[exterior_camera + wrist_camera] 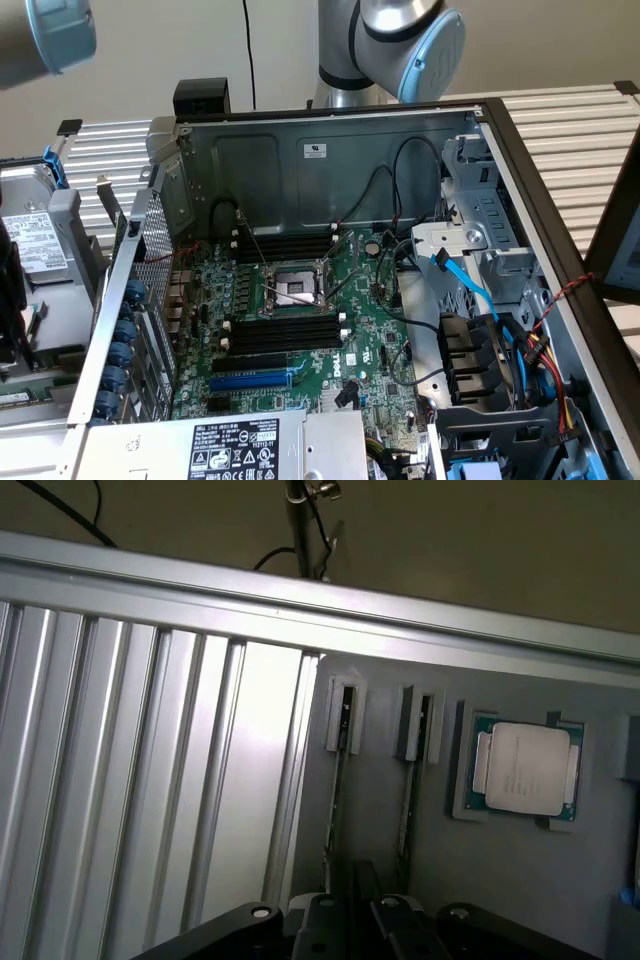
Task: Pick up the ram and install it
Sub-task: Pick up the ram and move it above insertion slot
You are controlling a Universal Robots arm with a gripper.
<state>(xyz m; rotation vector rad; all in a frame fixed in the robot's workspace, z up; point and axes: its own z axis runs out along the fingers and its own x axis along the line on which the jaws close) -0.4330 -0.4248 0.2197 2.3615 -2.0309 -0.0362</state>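
Two thin ram sticks stand on edge in a grey holder (500, 880), one (336, 780) next to the other (409, 780). They lie just ahead of my gripper (352, 915), whose black links show at the frame's edge, nothing visibly held. In the exterior view the open computer case (330, 160) shows its green motherboard (370, 300). Long black memory slots (285, 332) lie below the processor socket (293, 288) and more (285, 243) above it, all without sticks. My arm's joints (420, 40) hang above the case's back wall.
A processor chip (522, 768) sits in the same grey holder beside the sticks. Ribbed aluminium table (120, 780) lies alongside. In the case are a blue slot (250, 380), blue cables (470, 290), a drive cage (480, 210) and a power supply (230, 445).
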